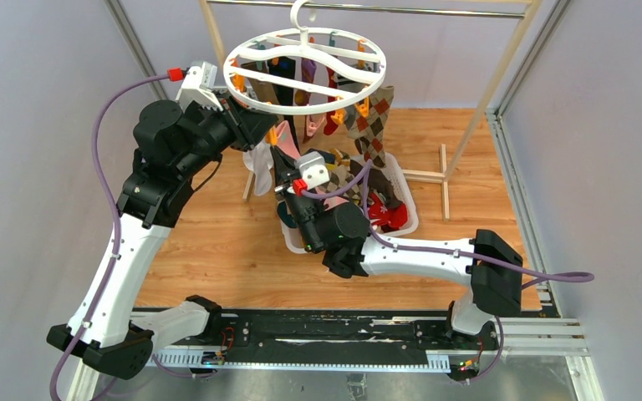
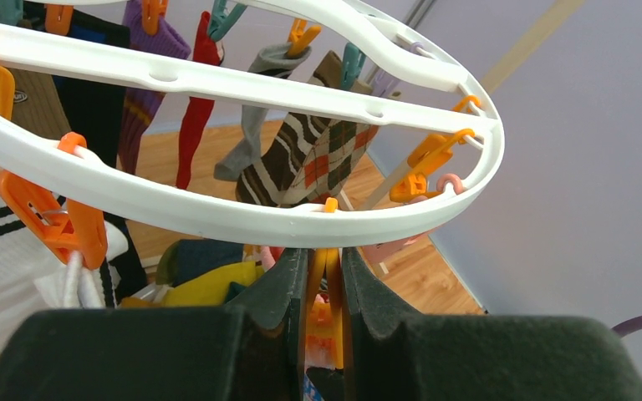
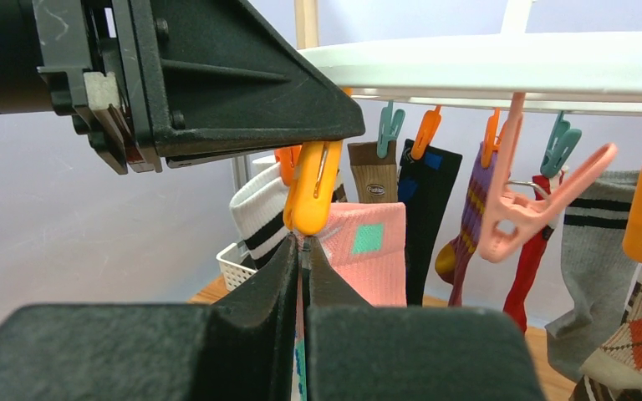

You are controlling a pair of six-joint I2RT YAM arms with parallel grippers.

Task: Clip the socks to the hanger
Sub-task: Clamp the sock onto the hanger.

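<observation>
The white round hanger [image 1: 305, 73] hangs from the rack rail, with several socks clipped round it, among them a brown argyle sock [image 1: 374, 124]. My left gripper [image 2: 324, 255] is just under the ring's near rim [image 2: 217, 213] and is shut on the handles of an orange clip [image 2: 324, 284]. My right gripper [image 3: 303, 242] is shut on the top edge of a pink sock [image 3: 368, 251] with a teal square. It holds the sock right under the tip of that orange clip [image 3: 313, 188], which touches the sock's edge. The left gripper [image 3: 217, 83] shows above it.
A white slotted basket [image 1: 405, 196] with several loose socks stands on the wooden floor under the hanger. The wooden rack pole [image 1: 501, 75] stands at the right. An empty pink clip [image 3: 535, 205] hangs beside the pink sock. Grey walls close in both sides.
</observation>
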